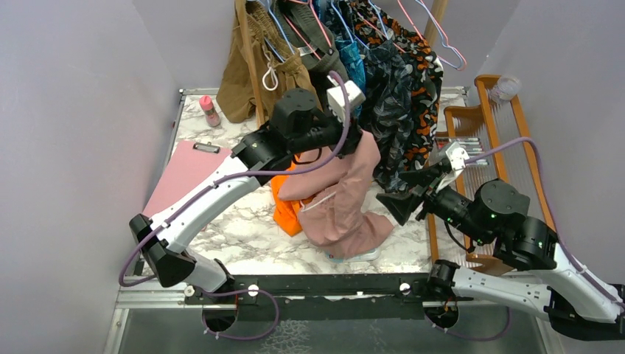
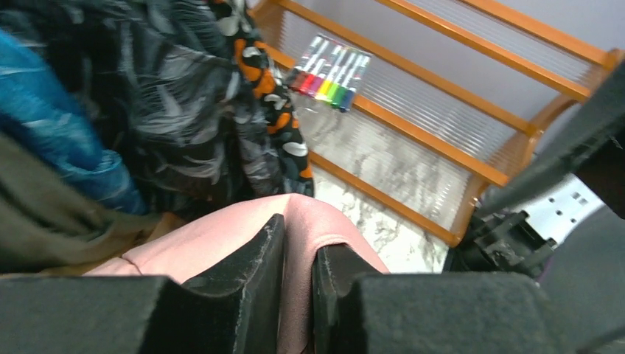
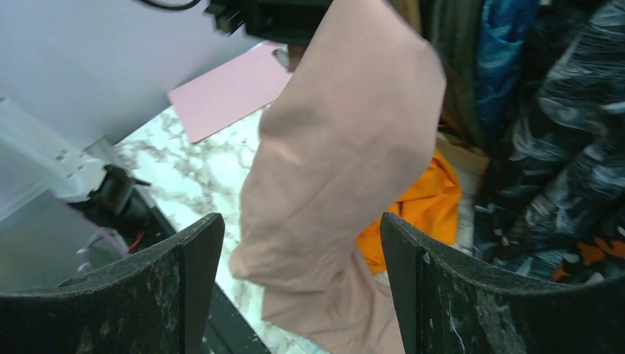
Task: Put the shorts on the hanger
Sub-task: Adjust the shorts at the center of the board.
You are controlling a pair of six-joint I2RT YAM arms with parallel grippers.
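The left gripper pinches the top of the shorts. Its fingers are close together, with pink cloth squeezed between them. It holds the shorts up high so they hang long and loose. Their bottom end sits in a heap on the table, close to its near edge. The right gripper is wide open and holds nothing. It faces the hanging cloth from the side, maybe to grab it next. A pale blue bit peeks out under the heap. It may be the hanger, but I cannot tell.
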